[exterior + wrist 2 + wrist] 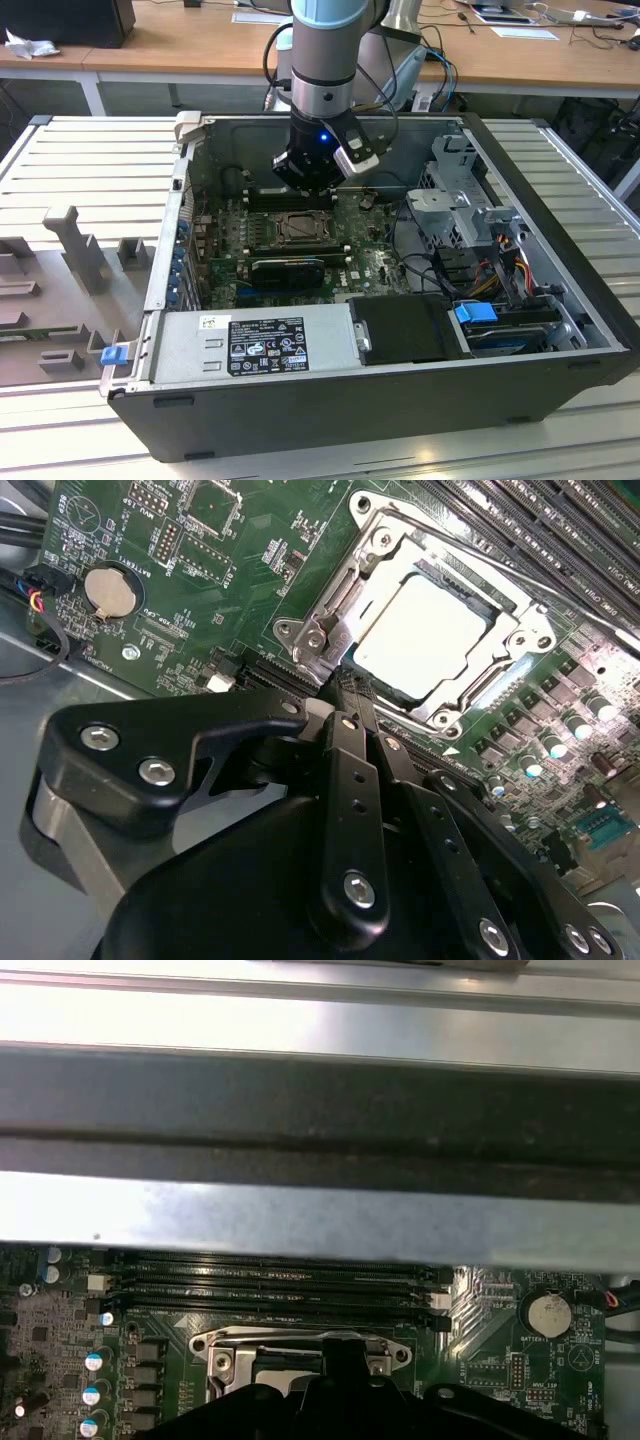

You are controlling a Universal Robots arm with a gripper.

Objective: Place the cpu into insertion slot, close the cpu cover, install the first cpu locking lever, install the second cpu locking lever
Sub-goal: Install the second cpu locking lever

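The cpu [425,630] lies flat in the insertion slot [298,228], its pale top showing through the square cut-out. The cpu cover [378,542] is folded down over it as a silvery frame. My gripper [343,685] hangs just above the slot's near edge, fingers [345,780] pressed together and shut, with the tips beside a bent metal lever end [318,650]. They do not pinch that lever. In the exterior view the gripper [305,180] is low inside the open computer case, over the green board. In the first wrist view the finger [345,1360] covers part of the slot [230,1355].
Long black memory slots [280,1285] run beside the socket. A coin battery [108,590] sits on the board. The case wall [320,1110] rises close behind. A power supply [260,345], a drive cage [470,210] and cable bundles [430,260] crowd the case.
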